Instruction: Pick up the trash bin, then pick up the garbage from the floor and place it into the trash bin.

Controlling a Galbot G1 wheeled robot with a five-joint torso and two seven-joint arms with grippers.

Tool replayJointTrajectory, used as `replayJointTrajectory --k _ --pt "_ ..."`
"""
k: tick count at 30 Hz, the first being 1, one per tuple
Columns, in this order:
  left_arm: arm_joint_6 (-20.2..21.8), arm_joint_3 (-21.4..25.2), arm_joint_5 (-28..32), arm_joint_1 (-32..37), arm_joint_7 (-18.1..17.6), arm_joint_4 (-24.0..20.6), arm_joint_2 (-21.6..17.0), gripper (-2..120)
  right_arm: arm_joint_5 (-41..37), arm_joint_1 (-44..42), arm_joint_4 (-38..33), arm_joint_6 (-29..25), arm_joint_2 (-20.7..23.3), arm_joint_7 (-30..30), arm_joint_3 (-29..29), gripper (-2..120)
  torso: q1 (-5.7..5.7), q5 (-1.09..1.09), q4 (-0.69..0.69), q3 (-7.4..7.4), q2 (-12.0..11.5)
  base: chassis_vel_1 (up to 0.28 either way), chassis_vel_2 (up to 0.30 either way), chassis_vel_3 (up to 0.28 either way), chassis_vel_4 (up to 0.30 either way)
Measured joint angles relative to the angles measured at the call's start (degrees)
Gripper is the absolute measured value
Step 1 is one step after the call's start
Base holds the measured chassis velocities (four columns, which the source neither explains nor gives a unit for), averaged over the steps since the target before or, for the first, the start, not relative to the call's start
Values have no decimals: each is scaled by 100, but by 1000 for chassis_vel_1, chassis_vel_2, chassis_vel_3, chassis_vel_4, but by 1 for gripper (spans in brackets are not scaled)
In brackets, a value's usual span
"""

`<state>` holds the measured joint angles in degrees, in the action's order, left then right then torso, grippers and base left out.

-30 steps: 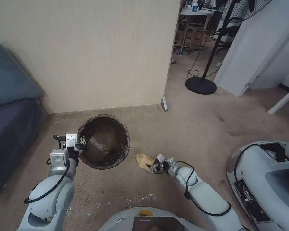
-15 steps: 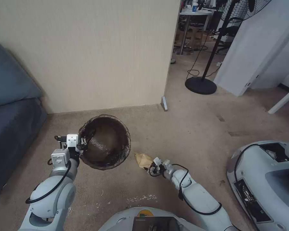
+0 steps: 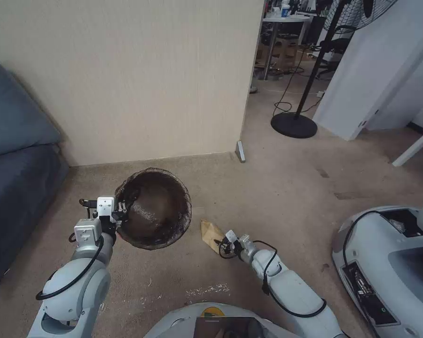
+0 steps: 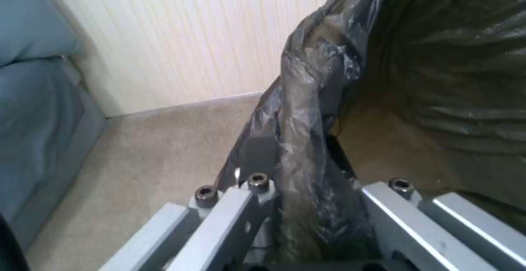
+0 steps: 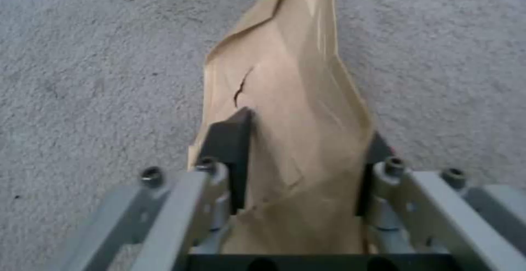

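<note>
Your left tool [image 3: 120, 212] is clamped on the bagged rim of the trash bin [image 3: 153, 207], held at left. Your right tool [image 3: 223, 242] is closing on the tan paper bag [image 3: 210, 231], just right of the bin. It's torn beside the pad; once gripped, a jerk could rip it free.

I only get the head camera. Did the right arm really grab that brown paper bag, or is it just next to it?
Observer: Not yet. In the right wrist view the paper bag sits between the closing jaws of the right gripper.
Operator: Is the bag ripped?
Observer: A little. There is a small tear near one finger pad.
Operator: And how is the left arm holding the trash bin?
Observer: By the rim. The left wrist view shows the left gripper pinching the dark liner folded over the edge of the trash bin.
</note>
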<state>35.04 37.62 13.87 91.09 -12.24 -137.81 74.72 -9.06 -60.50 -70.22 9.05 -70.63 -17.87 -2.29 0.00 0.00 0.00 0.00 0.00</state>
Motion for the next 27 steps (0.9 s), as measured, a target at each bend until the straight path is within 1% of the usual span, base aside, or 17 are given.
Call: replayJointTrajectory --k 4,5,6,8,11,14,17,18,19,20,21,25,27 --pt "1 -18 -1 5 0 -2 2 4 33 -78 -119 -43 30 64 -69 10 0 0 0 0 0 0 0 0 0" --pt "1 -18 -1 5 0 -2 2 4 33 -78 -119 -43 30 64 -69 10 0 0 0 0 0 0 0 0 0" --pt "3 -24 -2 6 0 -3 5 4 39 -98 -168 -45 45 76 -89 5 0 1 0 0 0 0 0 0 0" --pt "12 -48 -2 8 -1 -6 17 4 76 -136 -292 -69 91 137 -127 0 0 0 0 0 0 0 0 0 0" --pt "14 -67 -2 9 -1 -6 33 4 107 -162 -406 -106 135 160 -172 0 0 1 0 0 0 0 0 0 0" --pt "14 -87 -2 8 -1 -6 42 4 117 -216 -766 -109 265 275 -316 0 0 1 0 0 0 0 0 0 0" --pt "14 -88 -2 9 -2 -6 39 4 109 -244 -934 -88 354 328 -364 0 0 1 1 0 0 0 0 0 0" --pt "15 -88 -1 9 -3 -5 37 4 90 -276 -1103 -53 460 374 -409 0 0 2 0 0 0 0 0 0 0" --pt "18 -88 0 15 -4 -6 39 4 -5 -364 -1542 30 732 450 -555 0 0 1 0 0 0 0 0 0 0" --pt "19 -88 -1 19 -5 -6 39 4 -37 -398 -1686 56 809 452 -605 0 0 2 0 0 0 0 0 0 0" --pt "19 -88 -1 19 -5 -6 39 4 -37 -398 -1686 56 809 452 -605 0 0 2 0 0 0 0 0 0 0" --pt "33 -85 2 23 -6 8 22 4 -391 -717 -2814 289 1262 446 -1049 0 0 1 0 0 0 0 0 0 0" --pt "33 -85 2 23 -6 8 22 4 -391 -717 -2814 289 1262 446 -1049 0 0 1 0 0 0 0 0 0 0"
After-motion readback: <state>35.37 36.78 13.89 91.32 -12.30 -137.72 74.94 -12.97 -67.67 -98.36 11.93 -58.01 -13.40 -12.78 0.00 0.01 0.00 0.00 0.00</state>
